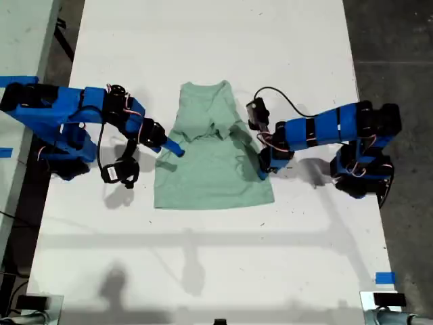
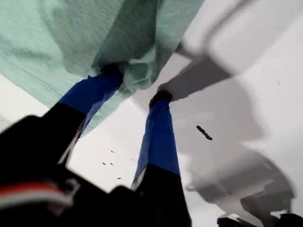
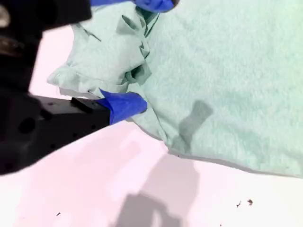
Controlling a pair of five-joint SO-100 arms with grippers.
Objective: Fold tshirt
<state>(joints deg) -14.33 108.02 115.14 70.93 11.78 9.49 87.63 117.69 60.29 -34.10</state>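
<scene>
tshirt (image 1: 213,162) bunched — second wrist view only, table (image 1: 223,271)

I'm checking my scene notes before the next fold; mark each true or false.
1. The tshirt lies on a white table. True.
2. My first gripper is clamped shut. False: its jaws stand apart, one tip at the cloth, the other on bare table.
3. The tshirt carries a large print. False: it is plain pale green.
4. In the exterior view, a blue arm reaches to each side of the tshirt. True.
5. Bunched cloth sits between the jaws of my second gripper. True.
</scene>
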